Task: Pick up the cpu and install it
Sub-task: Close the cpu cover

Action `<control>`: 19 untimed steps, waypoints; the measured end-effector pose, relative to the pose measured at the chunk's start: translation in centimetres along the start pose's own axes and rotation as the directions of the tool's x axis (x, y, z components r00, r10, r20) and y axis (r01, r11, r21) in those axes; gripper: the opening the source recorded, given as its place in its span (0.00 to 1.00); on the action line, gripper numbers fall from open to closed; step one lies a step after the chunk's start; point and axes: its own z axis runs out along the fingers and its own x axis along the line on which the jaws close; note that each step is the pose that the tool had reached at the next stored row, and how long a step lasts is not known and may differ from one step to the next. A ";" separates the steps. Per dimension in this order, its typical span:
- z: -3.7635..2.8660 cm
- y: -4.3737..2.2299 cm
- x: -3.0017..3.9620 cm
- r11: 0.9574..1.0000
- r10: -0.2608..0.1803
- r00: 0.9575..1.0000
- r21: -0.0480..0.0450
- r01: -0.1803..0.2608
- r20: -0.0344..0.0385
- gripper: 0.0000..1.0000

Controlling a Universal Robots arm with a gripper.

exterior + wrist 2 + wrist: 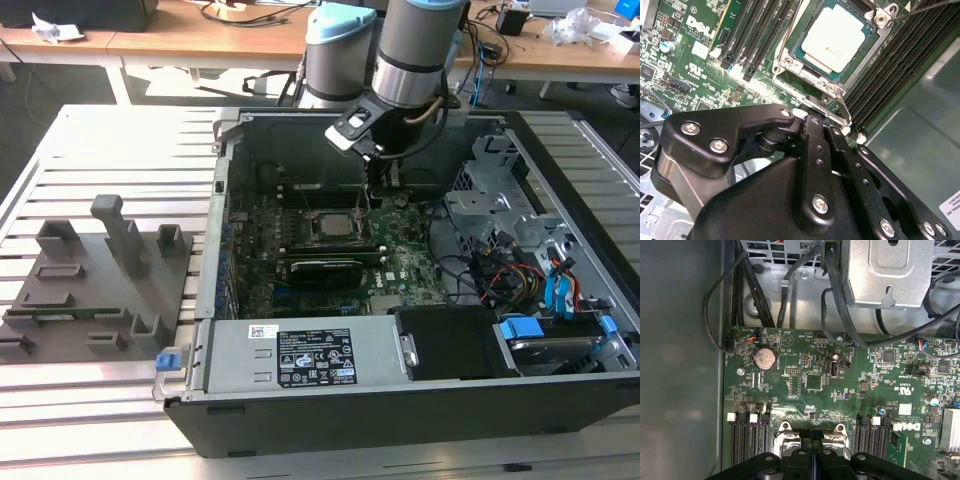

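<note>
The cpu (pixel 837 37), a pale silvery square with a thin dark rim, sits in the socket frame (pixel 788 62). The gripper (pixel 812 442) hangs near it, fingers pressed together, empty.

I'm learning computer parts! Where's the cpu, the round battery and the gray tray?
cpu (pixel 837 37): second wrist view, middle of its pale metal top.
battery (pixel 764 358): first wrist view, centre of its round face.
gray tray (pixel 95 295): exterior view, its flat base.

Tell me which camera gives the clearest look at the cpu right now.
The second wrist view: the cpu is close and unobstructed, lying in its socket frame. In the exterior view the cpu is small and far off. The first wrist view catches part of the socket frame.
</note>
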 end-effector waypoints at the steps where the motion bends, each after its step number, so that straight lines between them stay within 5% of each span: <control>1: 0.02 -0.04 0.00 1.000 0.000 1.000 0.000 0.000 0.000 0.11; 11: 0.34 -0.69 0.05 1.000 0.000 1.000 0.000 0.000 0.000 0.11; 14: 0.90 -1.14 0.09 1.000 0.000 1.000 0.000 0.000 0.000 0.11; 17: 1.55 -2.29 0.16 1.000 0.000 1.000 0.000 0.000 0.000 0.11; 19: 1.98 -3.75 0.24 1.000 0.000 1.000 0.000 0.000 0.000 0.11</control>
